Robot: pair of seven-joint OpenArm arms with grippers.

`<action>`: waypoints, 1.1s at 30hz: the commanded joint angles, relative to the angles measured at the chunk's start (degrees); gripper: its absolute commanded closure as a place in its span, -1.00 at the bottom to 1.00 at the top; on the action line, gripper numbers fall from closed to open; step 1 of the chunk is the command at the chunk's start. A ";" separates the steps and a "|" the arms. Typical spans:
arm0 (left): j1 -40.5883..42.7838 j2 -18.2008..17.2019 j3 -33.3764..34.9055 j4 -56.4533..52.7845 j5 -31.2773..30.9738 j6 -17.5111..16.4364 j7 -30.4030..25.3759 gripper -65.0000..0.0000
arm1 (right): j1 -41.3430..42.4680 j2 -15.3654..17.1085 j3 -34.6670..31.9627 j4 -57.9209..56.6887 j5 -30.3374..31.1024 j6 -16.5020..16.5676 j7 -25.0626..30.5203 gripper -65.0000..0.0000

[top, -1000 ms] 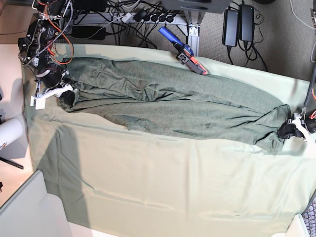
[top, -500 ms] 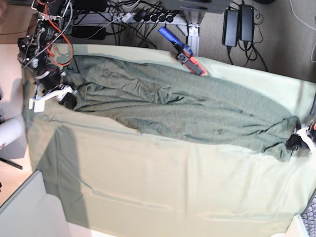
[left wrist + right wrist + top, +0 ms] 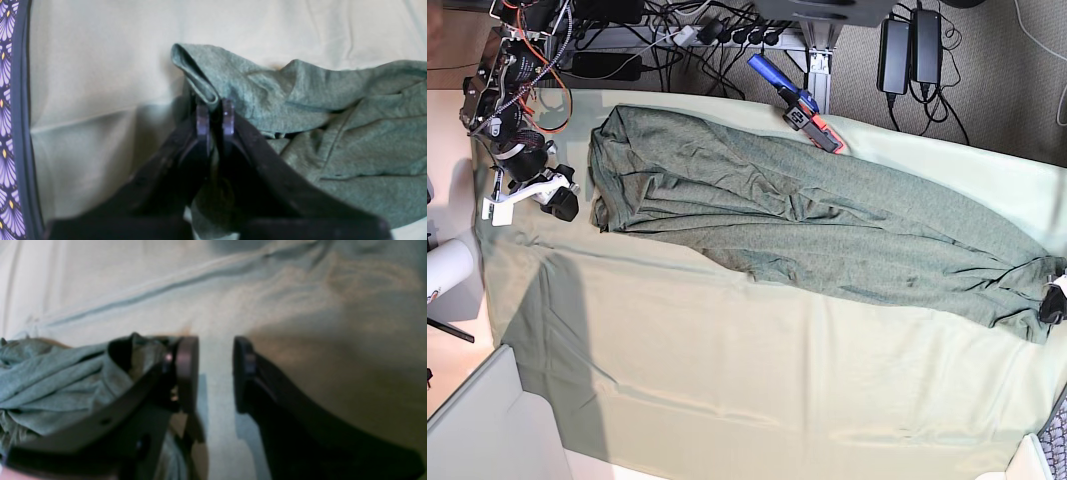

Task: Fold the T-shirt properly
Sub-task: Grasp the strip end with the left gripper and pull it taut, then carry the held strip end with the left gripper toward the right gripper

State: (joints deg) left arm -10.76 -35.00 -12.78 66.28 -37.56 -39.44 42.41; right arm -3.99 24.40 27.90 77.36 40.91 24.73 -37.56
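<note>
1. The T-shirt (image 3: pixel 817 225) lies stretched across the table cloth (image 3: pixel 757 390), its long axis running from 10 o'clock to 4 o'clock in the base view.
2. The left gripper (image 3: pixel 213 115), jaws pinched on a rolled edge, holds the 4 o'clock end.
3. The right gripper (image 3: pixel 215 373), jaws apart and empty, sits just beside the 10 o'clock end, with the cloth to its 3 o'clock.
4. No readable writing or brand shows.
</note>
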 commanded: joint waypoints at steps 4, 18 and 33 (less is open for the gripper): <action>1.95 -0.46 -0.42 11.74 -3.96 -0.56 0.39 1.00 | 0.63 1.14 0.55 1.09 0.48 1.01 1.29 0.44; 12.41 14.45 2.25 44.24 4.13 1.79 6.73 1.00 | 0.79 1.16 0.55 1.09 0.50 1.01 1.73 0.44; 12.87 27.47 20.87 43.98 20.04 7.50 5.88 1.00 | 0.76 1.16 0.55 1.09 0.68 1.01 1.51 0.44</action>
State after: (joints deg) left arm 3.01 -7.62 8.19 109.38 -16.73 -32.34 49.71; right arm -3.95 24.40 27.90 77.38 40.86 24.73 -37.15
